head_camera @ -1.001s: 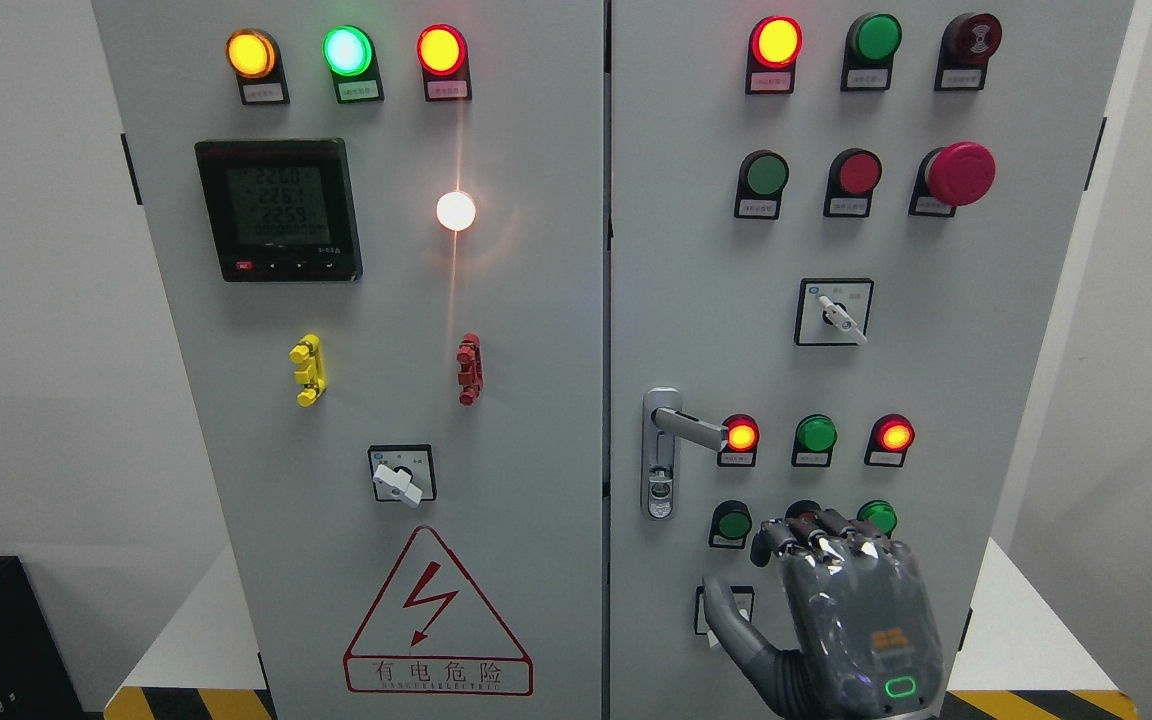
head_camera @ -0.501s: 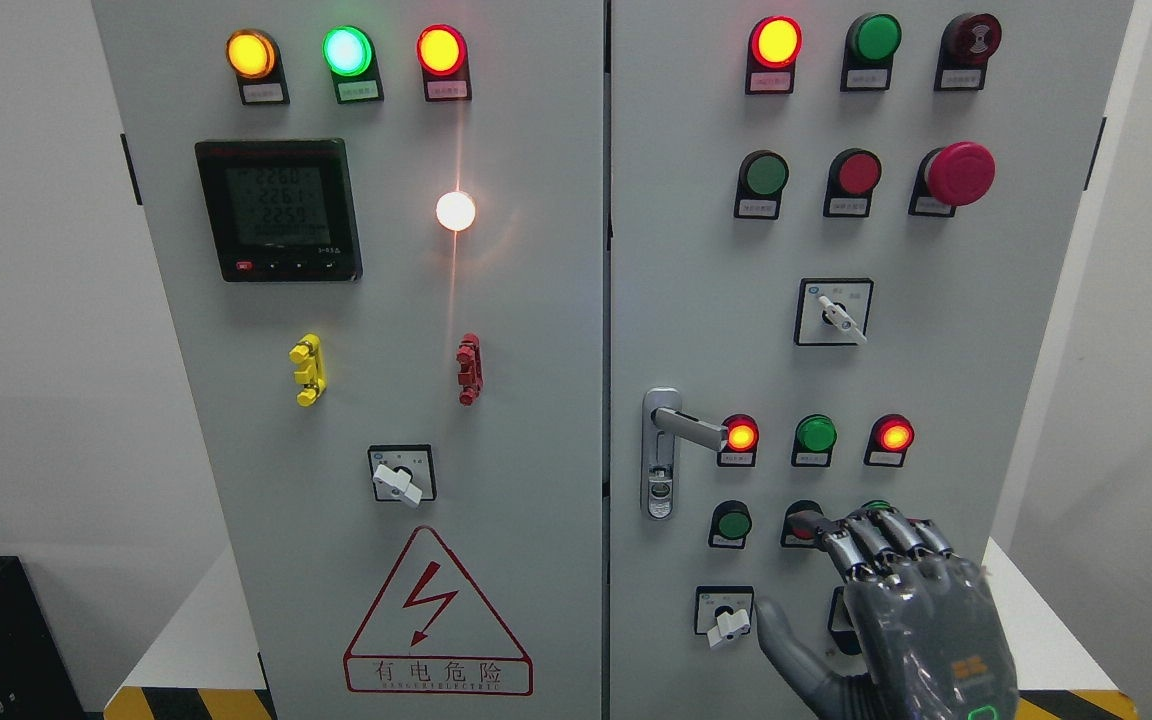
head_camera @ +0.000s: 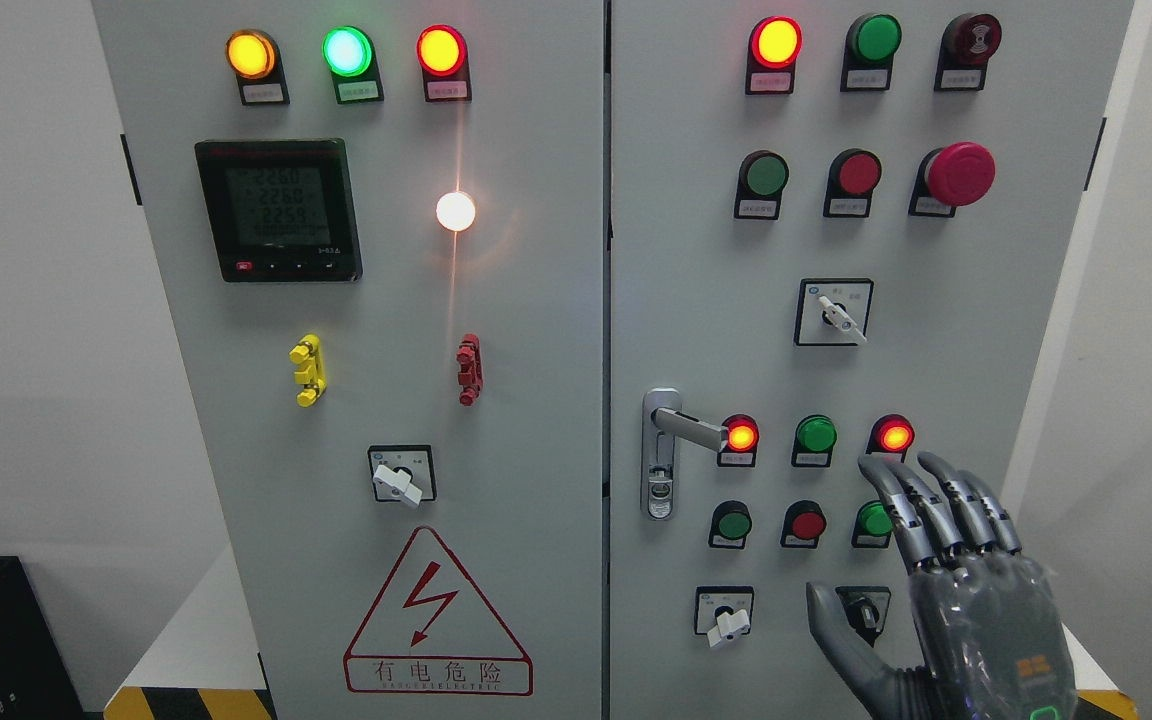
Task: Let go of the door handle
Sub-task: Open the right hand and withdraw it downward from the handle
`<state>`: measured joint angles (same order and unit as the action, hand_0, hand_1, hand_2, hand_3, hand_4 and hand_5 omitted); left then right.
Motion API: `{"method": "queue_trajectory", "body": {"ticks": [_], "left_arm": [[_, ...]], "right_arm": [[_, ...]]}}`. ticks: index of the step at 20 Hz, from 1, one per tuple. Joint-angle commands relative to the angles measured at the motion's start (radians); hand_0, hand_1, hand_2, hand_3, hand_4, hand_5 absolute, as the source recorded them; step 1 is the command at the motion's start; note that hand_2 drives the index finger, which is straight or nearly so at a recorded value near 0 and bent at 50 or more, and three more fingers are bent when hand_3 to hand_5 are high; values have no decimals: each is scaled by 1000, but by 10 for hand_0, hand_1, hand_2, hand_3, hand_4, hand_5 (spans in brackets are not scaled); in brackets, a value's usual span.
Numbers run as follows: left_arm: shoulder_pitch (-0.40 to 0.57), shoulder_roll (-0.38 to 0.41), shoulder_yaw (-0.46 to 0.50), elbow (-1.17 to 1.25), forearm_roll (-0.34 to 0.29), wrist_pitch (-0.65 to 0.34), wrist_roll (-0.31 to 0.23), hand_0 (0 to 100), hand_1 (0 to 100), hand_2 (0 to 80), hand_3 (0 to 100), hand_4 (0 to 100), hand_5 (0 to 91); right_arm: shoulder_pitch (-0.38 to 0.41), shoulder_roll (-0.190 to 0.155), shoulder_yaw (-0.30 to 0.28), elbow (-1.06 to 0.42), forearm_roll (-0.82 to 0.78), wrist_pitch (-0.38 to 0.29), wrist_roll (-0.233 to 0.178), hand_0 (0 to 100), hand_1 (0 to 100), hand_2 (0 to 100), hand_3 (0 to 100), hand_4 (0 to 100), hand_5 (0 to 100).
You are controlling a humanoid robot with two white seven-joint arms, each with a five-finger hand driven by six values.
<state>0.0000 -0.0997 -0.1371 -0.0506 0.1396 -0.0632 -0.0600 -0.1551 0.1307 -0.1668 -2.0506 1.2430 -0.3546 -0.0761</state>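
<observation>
Grey sheet-metal control cabinet (head_camera: 536,300) with two flat doors. The silver metal lever door handle (head_camera: 688,428) sits on a tall chromed backplate at the left edge of the right door, its bar pointing right toward a lit round red indicator lamp (head_camera: 741,436); nothing touches it. The right hand (head_camera: 956,580), a glossy dark-grey shell with segmented metallic fingers (head_camera: 921,510), enters at the lower right, well apart from the handle; its four fingers are extended upward and slightly fanned, the thumb splayed left, grasping nothing. The fingertips lie in front of the panel beside a round green push button (head_camera: 872,520), and the thumb overlaps a black rotary selector switch (head_camera: 861,610). On the left door: a black rectangular digital meter (head_camera: 279,210) and a red-bordered triangular lightning warning label (head_camera: 436,615). A domed red mushroom stop button (head_camera: 959,172) projects at the upper right
</observation>
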Motion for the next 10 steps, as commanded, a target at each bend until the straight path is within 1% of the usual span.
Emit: {"method": "queue_trajectory", "body": {"ticks": [1,10], "left_arm": [[20,0,1,0,0,0,0,120,556,0,0,0,0],[20,0,1,0,0,0,0,120,556,0,0,0,0]], "right_arm": [[-3,-2,-33,-10,-43,-1,2,445,2,7,4,0,0],[-14,0,-27,-14,-43,-9,6,396,7,23,15,2,0]]}}
